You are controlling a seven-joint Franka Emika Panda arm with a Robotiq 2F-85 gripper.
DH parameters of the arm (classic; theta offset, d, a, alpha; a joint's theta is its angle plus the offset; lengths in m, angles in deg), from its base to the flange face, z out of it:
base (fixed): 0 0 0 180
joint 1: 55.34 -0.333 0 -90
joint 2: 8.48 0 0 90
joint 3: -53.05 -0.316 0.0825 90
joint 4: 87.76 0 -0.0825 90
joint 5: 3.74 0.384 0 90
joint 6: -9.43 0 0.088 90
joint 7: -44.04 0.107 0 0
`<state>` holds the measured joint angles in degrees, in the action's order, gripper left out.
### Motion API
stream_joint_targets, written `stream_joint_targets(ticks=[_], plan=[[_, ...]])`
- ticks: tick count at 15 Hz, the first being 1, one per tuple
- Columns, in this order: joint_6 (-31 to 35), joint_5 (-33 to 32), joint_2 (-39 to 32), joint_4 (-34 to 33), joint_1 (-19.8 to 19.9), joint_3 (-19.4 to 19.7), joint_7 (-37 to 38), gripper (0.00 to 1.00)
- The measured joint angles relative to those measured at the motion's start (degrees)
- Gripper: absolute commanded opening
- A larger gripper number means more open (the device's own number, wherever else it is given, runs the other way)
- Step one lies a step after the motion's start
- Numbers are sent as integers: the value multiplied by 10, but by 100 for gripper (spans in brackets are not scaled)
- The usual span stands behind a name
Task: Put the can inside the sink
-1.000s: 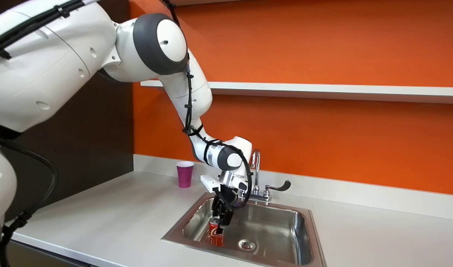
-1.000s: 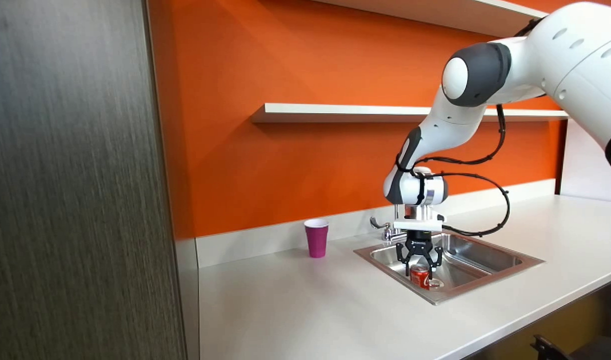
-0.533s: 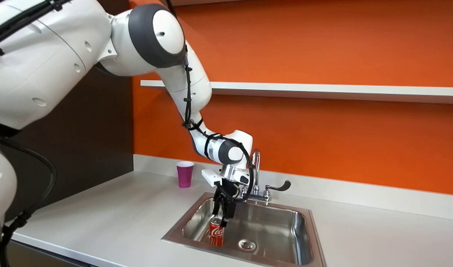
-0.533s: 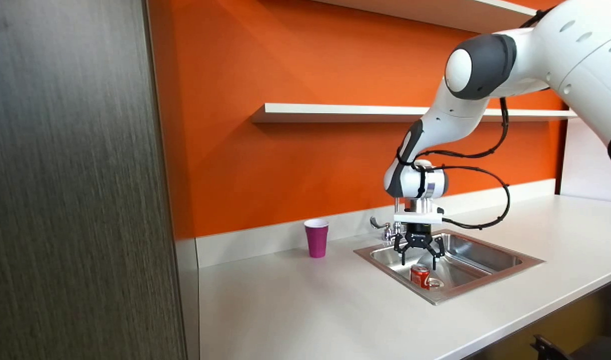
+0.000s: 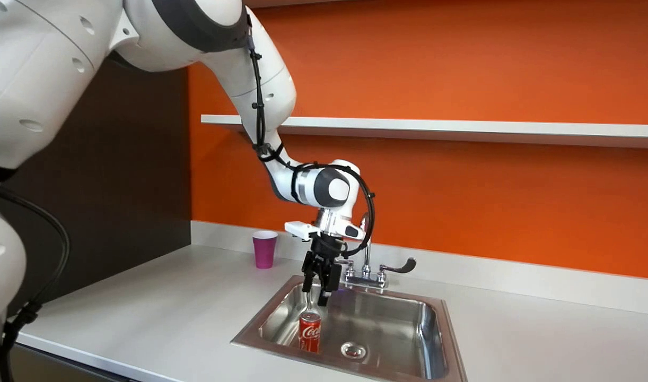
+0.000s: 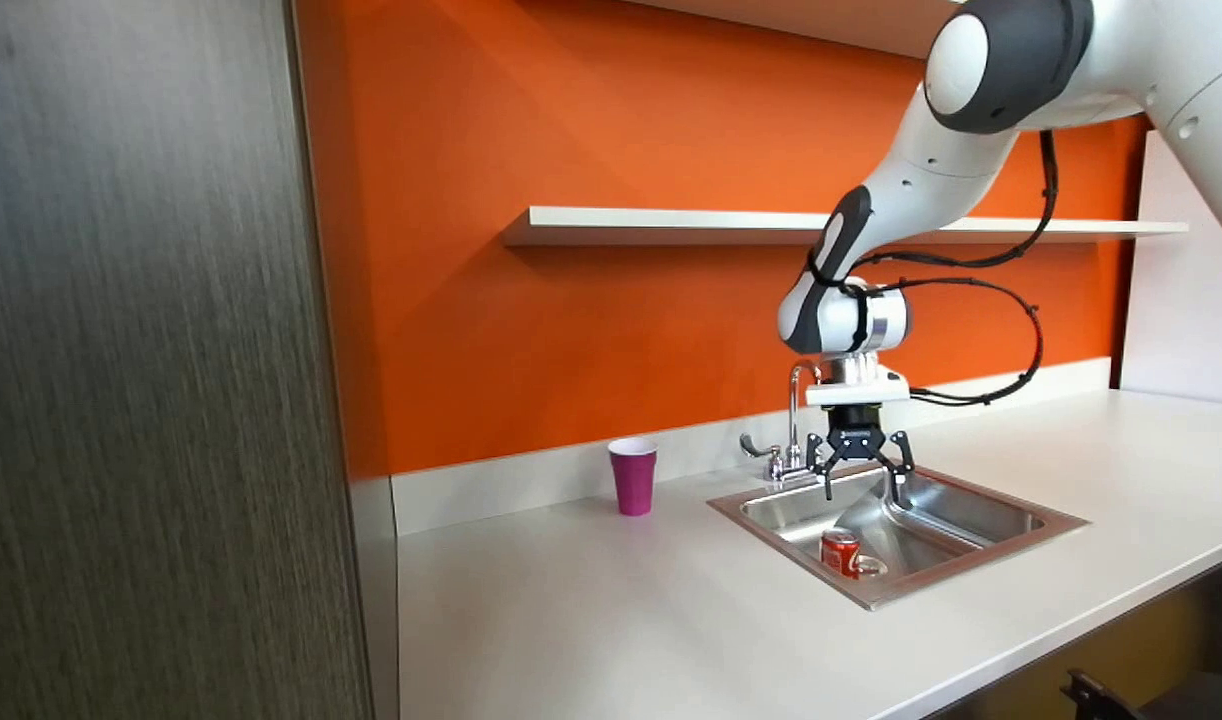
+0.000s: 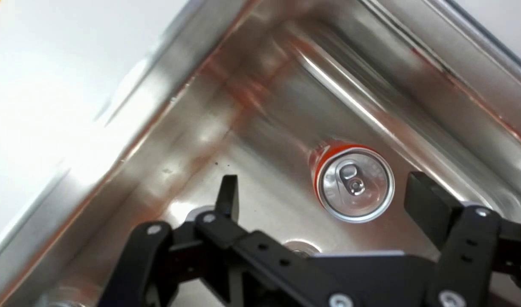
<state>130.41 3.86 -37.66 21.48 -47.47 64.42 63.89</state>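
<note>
Soda can (image 5: 309, 332), red with white lettering and a silvery top, is shown standing upright inside the sink (image 5: 393, 314), a rectangular stainless steel basin set into a pale counter (image 5: 159, 313). In both exterior views, the can is seen low in the basin, close to the round drain (image 5: 353, 350). There, its base appears partly cut off by the sink's rim, so whether a side of the basin is touched cannot be told for certain. Above the can, a black gripper (image 6: 862, 498) is held pointing downward at the end of a white and grey arm (image 6: 921, 170). Its jaws are spread wide, and a clear gap is seen between its fingers (image 7: 228, 196) and the can. From the wrist view, the can's silvery top is framed between those two fingers. Behind the basin, a chrome faucet (image 6: 793, 420) is mounted, with one lever handle (image 5: 405, 267) stretched out to the side. A purple cup (image 6: 633, 480), white inside, is set upright on the counter near the backsplash (image 6: 531, 480), well apart from the can. The scene is backed by an orange wall (image 5: 488, 196), to which a white shelf (image 6: 671, 225) is fixed.
</note>
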Motion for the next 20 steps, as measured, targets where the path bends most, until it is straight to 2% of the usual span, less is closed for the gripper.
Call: stream_joint_targets(ticks=[8,14,20], plan=[[-21,-100,133,128,-50,-12,-36,100],[-21,-133,269,257,-79,-49,-36,100],[-23,-134,393,359,-81,-94,-26,100]])
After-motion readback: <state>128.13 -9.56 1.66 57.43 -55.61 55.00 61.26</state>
